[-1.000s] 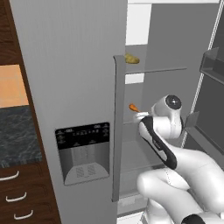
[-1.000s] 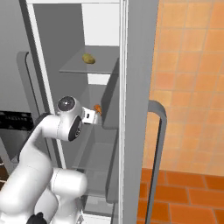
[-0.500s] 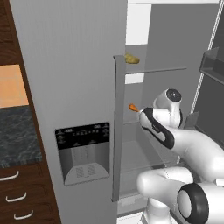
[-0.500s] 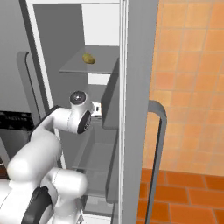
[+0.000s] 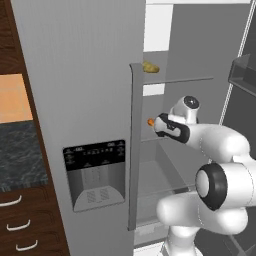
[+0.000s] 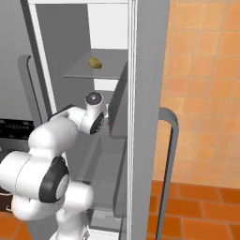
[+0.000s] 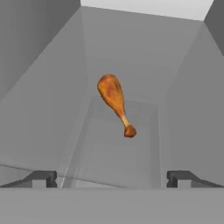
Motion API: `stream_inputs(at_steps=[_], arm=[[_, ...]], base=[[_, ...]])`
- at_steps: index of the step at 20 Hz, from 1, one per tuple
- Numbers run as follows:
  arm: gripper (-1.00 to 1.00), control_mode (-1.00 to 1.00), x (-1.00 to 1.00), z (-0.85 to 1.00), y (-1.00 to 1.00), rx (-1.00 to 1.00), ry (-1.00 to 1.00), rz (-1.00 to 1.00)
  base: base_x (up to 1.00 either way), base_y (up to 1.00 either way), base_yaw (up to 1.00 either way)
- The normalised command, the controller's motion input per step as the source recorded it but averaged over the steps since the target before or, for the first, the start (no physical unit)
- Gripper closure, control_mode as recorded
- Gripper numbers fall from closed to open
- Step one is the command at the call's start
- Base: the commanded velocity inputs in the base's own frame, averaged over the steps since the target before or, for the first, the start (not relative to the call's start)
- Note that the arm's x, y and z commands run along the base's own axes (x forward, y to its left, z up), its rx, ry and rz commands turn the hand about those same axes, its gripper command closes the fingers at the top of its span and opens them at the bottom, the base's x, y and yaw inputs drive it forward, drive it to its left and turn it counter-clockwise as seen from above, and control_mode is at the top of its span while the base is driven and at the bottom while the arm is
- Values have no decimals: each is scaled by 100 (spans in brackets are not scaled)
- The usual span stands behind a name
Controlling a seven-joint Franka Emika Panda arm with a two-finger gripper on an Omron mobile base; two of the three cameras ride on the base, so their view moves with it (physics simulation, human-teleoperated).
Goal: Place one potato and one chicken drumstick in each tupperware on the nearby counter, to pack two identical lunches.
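- The chicken drumstick (image 7: 115, 102) was orange-brown and glossy, with a plump rounded meat end and a thin shank ending in a small knob.
- It lay on a glass shelf (image 7: 118, 148) inside the open refrigerator (image 5: 90, 100), roughly mid-shelf.
- In the hand view its long axis ran diagonally, the fat end toward the upper left and farther back, the knobbed bone end toward the lower right and nearer the camera.
- A yellowish-brown potato (image 6: 95, 63) sat on the shelf above, lying on its side.
- The white arm reached into the refrigerator cavity, forearm roughly level, with the hand pointing inward at the drumstick's shelf.
- The gripper (image 7: 112, 178) stood spread wide, its two dark fingertips far apart at either side of the hand view, holding nothing; the drumstick lay ahead of them, untouched.
- The black speckled counter (image 5: 20, 155) showed to the left of the refrigerator door.
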Motion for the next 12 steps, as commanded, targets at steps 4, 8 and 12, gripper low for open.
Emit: stream_inputs(at_steps=[4, 8, 12], arm=[[-100, -100, 51, -34, 3, -3, 0, 5], [-100, -100, 42, -42, 8, -4, 0, 7], [-100, -100, 41, -42, 10, -4, 0, 6]], base=[[0, 0, 0], [0, 0, 0], [0, 0, 0]])
